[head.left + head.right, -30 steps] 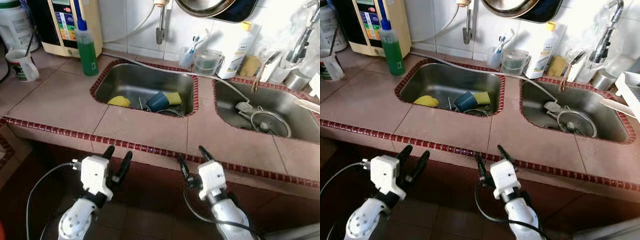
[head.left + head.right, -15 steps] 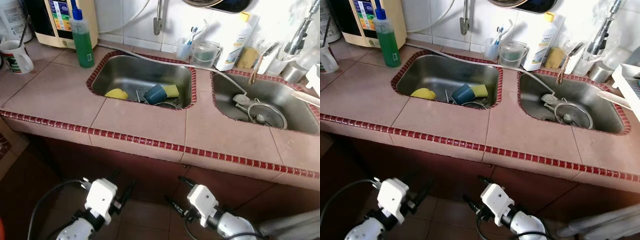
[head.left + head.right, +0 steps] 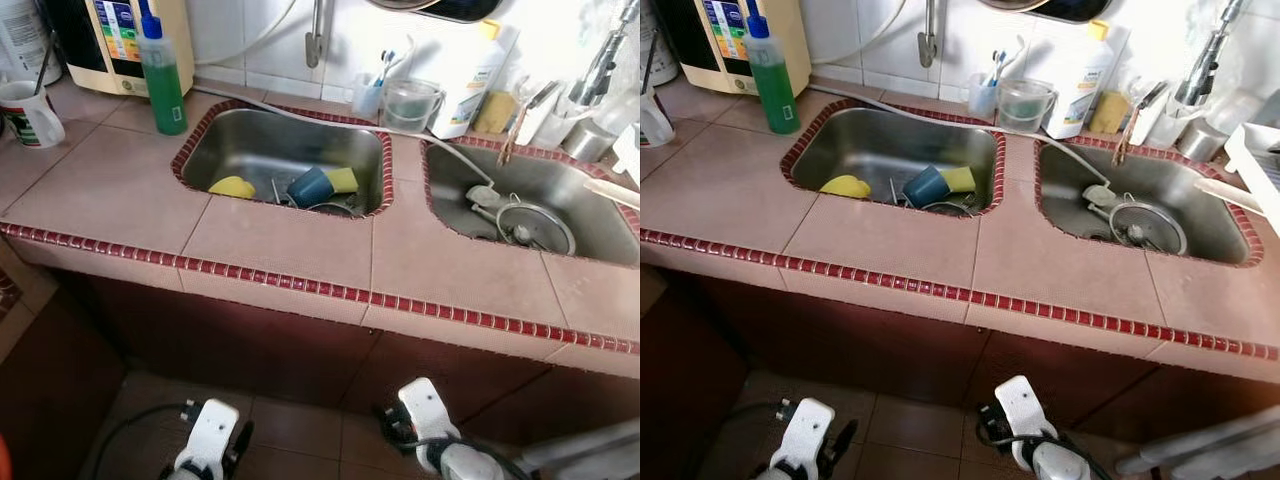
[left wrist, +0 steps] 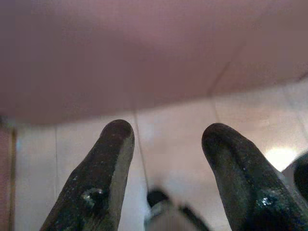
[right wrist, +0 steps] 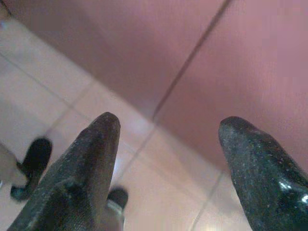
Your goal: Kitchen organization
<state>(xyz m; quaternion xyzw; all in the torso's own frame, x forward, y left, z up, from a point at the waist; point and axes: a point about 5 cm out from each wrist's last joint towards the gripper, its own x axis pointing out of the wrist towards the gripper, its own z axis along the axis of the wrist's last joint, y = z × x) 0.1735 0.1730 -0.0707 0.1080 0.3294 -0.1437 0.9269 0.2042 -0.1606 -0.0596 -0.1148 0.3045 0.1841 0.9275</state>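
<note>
The left sink point(image 3: 230, 140) holds a yellow sponge point(image 3: 233, 187), a blue cup point(image 3: 310, 186) on its side and a yellow-green piece point(image 3: 345, 180). In the right sink point(image 3: 600, 225) lies a round metal strainer point(image 3: 535, 225). Both arms hang low in front of the dark red cabinet, near the floor. My left gripper point(image 4: 167, 130) is open with nothing between its fingers, and its white wrist point(image 3: 212, 440) is at the bottom left. My right gripper point(image 5: 172, 122) is open too and holds nothing; its white wrist point(image 3: 425, 408) is at the bottom centre.
A green soap bottle point(image 3: 163, 72), a white mug point(image 3: 28, 110) and a microwave oven point(image 3: 115, 40) stand at the back left. Between the sinks are a toothbrush cup point(image 3: 372, 95), a clear jug point(image 3: 412, 103) and a white bottle point(image 3: 470, 85). A tap point(image 3: 598, 70) rises at the far right.
Both arms have dropped from the level of the counter's edge to down near the floor, fingers still apart. The items in the sinks have not moved.
</note>
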